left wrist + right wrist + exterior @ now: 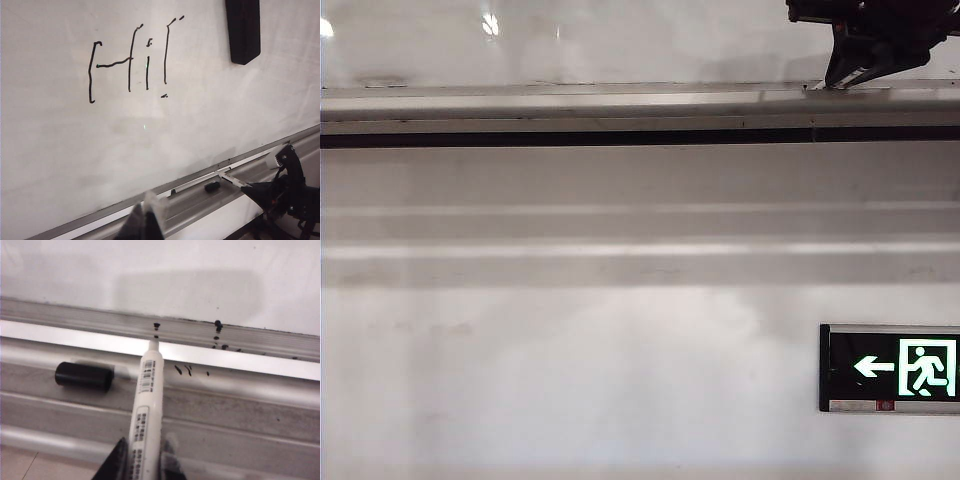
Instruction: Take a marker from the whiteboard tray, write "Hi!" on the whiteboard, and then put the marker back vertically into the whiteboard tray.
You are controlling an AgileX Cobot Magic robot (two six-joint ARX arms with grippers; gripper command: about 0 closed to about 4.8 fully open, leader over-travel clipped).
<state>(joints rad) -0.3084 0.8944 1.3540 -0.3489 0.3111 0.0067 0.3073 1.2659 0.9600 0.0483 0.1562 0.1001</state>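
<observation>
My right gripper (145, 460) is shut on the marker (148, 400), a white barrel with barcode labels and no cap on. Its bare tip rests against the back ledge of the silver whiteboard tray (235, 405). The black cap (84, 376) lies loose on the tray beside the marker. In the left wrist view the whiteboard (75, 150) carries "Hi!" (131, 62) in black strokes, and the right gripper (256, 189) holds the marker (231, 180) slanted at the tray (200, 202) near the cap (212, 186). My left gripper (145, 225) hangs shut and empty off the board.
A black eraser (242, 30) sticks on the whiteboard to the right of the writing. Black ink specks (218, 332) dot the tray's back ledge. In the exterior view the right gripper (860, 55) is above the tray (570, 105), with a green exit sign (905, 367) on the wall below.
</observation>
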